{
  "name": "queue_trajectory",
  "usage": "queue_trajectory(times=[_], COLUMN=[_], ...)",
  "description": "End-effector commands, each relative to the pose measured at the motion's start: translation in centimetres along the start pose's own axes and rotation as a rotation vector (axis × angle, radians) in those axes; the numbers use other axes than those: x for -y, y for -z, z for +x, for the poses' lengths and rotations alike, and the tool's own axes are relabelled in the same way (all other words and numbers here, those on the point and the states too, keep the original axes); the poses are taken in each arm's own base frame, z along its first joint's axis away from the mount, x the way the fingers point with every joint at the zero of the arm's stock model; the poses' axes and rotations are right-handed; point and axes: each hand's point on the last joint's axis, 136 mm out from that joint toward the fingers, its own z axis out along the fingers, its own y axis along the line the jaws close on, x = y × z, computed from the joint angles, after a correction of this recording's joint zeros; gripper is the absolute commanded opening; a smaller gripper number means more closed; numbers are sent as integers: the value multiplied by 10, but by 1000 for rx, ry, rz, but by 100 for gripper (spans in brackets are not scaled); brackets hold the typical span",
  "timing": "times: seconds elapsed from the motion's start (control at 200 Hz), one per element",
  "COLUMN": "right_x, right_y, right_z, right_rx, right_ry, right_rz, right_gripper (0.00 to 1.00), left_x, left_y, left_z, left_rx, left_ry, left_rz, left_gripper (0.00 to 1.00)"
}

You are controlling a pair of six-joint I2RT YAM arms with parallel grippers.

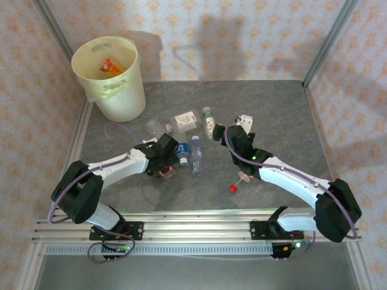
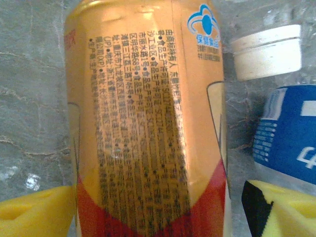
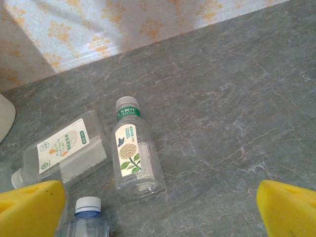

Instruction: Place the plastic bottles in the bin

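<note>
a: top view?
b: large pale cream round plastic bin [image 1: 115,93] is standing at the grey table's [image 1: 272,109] far left corner, an orange bottle [image 1: 110,66] lying inside. clear plastic bottles [image 1: 196,154] are lying mid-table, between the left gripper [image 1: 169,163] and right gripper [image 1: 242,124].
a: left wrist?
b: jaws are standing spread around an orange-and-red labelled bottle [image 2: 148,98], a gap showing beside the right pad [image 2: 286,207].
a: right wrist?
b: jaws are gaping wide; a green-banded clear bottle [image 3: 133,153] and a flat white-labelled bottle [image 3: 69,148] are lying beyond them.
</note>
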Motion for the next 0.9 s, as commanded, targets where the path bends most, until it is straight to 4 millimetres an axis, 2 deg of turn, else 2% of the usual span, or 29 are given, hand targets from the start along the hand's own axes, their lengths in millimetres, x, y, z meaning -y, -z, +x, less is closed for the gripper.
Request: queue_trajectory(times=[0.0, 0.18, 0.385, 0.545, 0.726, 0.896], right_x=[3, 6, 3, -3, -8, -24], right_y=[-2, -1, -2, -2, -3, 1], right_z=[2, 3, 4, 0, -1, 0], right_rx=[-14, -15, -17, -3, 0, -16], right_ry=[-3, 3, 2, 1, 9, 55], right_rz=[16, 24, 14, -14, -34, -133], right_gripper=[99, 99, 99, 99, 99, 99], left_x=[2, 1, 0, 0, 1, 9], left_y=[-9, -15, -6, 7, 23, 54], left_z=[-6, -4, -9, -20, -31, -56], left_rx=[-10, -8, 16, 64, 112, 197], left_ry=[-13, -26, -37, -54, -63, -98], left_rz=[-8, -9, 2, 10, 22, 33], left_gripper=[88, 84, 75, 68, 67, 68])
